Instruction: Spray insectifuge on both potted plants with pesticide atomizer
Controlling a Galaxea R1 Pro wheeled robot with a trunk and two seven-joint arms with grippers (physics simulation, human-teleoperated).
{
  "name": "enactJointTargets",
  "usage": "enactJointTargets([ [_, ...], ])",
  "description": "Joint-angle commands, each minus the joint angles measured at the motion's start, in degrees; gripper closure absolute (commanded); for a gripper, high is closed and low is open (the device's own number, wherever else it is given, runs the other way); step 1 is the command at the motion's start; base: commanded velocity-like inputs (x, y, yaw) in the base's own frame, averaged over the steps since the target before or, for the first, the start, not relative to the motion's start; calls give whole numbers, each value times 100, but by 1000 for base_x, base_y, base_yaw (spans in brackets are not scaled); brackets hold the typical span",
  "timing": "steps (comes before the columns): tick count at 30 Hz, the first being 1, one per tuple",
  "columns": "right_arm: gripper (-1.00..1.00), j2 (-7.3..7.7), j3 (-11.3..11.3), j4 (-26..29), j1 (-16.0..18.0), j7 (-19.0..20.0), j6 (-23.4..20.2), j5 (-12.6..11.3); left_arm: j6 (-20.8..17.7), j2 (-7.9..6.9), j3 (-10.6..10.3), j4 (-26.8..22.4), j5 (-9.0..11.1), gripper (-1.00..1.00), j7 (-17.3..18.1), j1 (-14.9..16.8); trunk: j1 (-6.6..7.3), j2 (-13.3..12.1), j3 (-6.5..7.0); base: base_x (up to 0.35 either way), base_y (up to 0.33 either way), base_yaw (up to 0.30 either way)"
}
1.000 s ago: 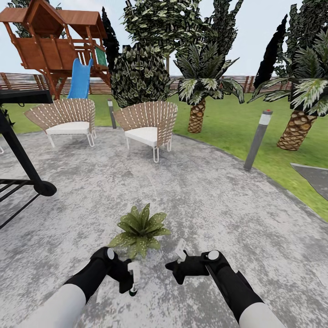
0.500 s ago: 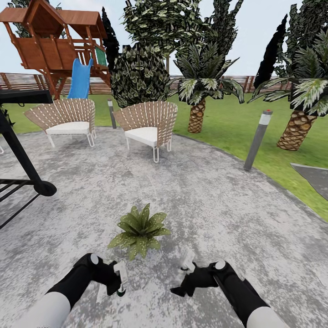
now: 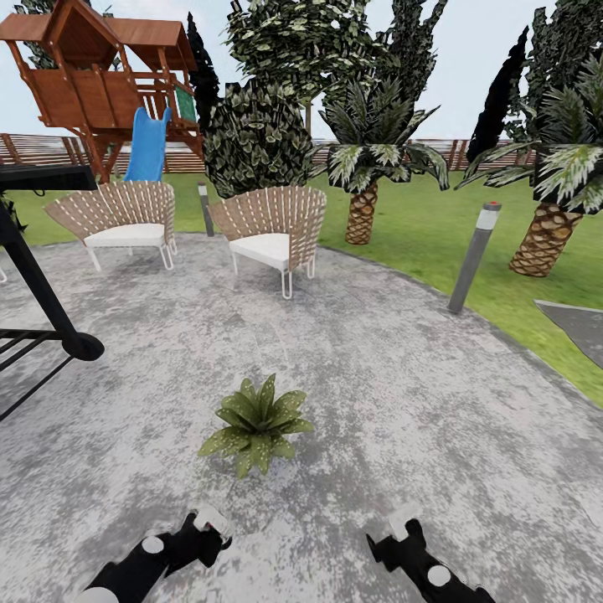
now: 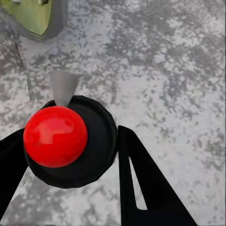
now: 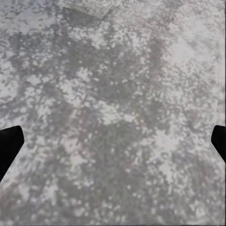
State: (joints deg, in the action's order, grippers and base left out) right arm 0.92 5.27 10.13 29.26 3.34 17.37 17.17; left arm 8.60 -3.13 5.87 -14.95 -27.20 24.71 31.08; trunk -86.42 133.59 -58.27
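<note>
Though both low, right gripper (image 5: 113,141) agape.

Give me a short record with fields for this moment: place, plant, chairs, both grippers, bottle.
place: round stone patio ringed by lawn
plant: speckled light-green rosette on the patio, ahead of both arms
chairs: two wicker chairs at the far patio edge
left gripper: low, near the plant; jaws state unclear
right gripper: low, jaws open, nothing between them
bottle: cannot be made out

2 wicker chairs (image 3: 272,234) on patio, playhouse w/ blue slide (image 3: 148,144), grey bollard (image 3: 473,257).
</note>
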Motion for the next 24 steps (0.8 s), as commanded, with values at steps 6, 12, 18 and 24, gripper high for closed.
enactJointTargets([
  [6,-100,-2,27,-176,-59,-477,321,-632,657,35,52,697,350,100,-1409,-219,1,2,-4,0,0,0],
  [12,-100,25,26,-486,-167,-510,330,-1468,1061,15,55,753,1441,100,-1554,-690,1,2,-4,0,0,-77],
  [18,-100,23,26,-503,-184,-510,328,-1563,1065,6,55,752,1570,100,-1507,-748,1,2,-3,0,0,-257],
  [24,-100,9,35,-503,-252,-510,329,-1574,1073,-9,55,748,1569,100,-1504,-818,1,2,5,0,0,-268],
])
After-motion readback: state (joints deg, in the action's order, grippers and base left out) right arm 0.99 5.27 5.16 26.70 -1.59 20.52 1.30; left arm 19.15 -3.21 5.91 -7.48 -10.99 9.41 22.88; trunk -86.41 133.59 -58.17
